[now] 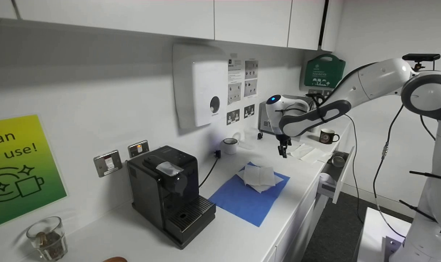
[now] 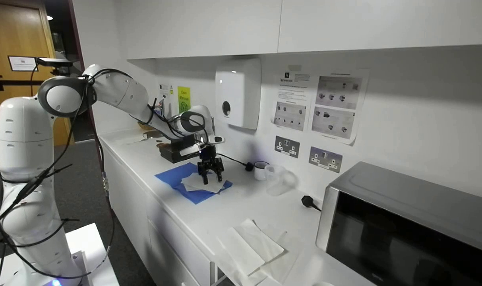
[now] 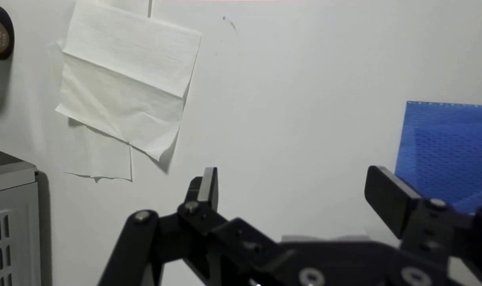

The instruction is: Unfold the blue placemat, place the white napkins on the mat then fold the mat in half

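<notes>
White counter point(image 1: 238, 236): coffee machine point(image 1: 162, 196), glass point(image 1: 50, 243), blue placemat point(image 1: 244, 204), white mug point(image 1: 229, 146), dark mug point(image 1: 327, 136), white napkins point(image 2: 246, 247) near microwave point(image 2: 407, 234).

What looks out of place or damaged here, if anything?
A drawer stands open under the counter; odd, since the blue placemat and white napkins are up top. A dark mark sits on the plain white counter; stain or debris, can't tell. No clear spill.

White bench point(image 1: 229, 236) runs along a pale wall point(image 1: 107, 83); white cupboards point(image 1: 122, 14) above shade its top. 1 drawer point(image 1: 344, 175) stands pulled out over dark grey floor point(image 1: 331, 222). In an exterior view: 1 wooden door point(image 2: 16, 33).
</notes>
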{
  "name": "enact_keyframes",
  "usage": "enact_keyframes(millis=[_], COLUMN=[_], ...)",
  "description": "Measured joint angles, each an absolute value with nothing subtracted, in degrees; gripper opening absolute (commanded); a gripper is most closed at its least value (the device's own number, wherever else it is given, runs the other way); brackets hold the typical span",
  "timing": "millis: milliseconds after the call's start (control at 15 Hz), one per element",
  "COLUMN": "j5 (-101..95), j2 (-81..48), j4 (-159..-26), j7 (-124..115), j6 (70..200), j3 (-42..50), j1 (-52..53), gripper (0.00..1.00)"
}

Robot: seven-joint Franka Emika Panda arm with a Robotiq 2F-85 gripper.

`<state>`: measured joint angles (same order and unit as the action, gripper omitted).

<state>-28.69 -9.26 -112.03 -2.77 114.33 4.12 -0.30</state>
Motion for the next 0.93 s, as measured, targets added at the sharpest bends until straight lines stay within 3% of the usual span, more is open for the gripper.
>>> enact_keyframes(millis=[933], j5=[-28.07], j2=[-9.27], j4=[-115.57], j7=[-2.59], j6=[121.84], j3=[8.45], j1=[-5.79], gripper=[1.0])
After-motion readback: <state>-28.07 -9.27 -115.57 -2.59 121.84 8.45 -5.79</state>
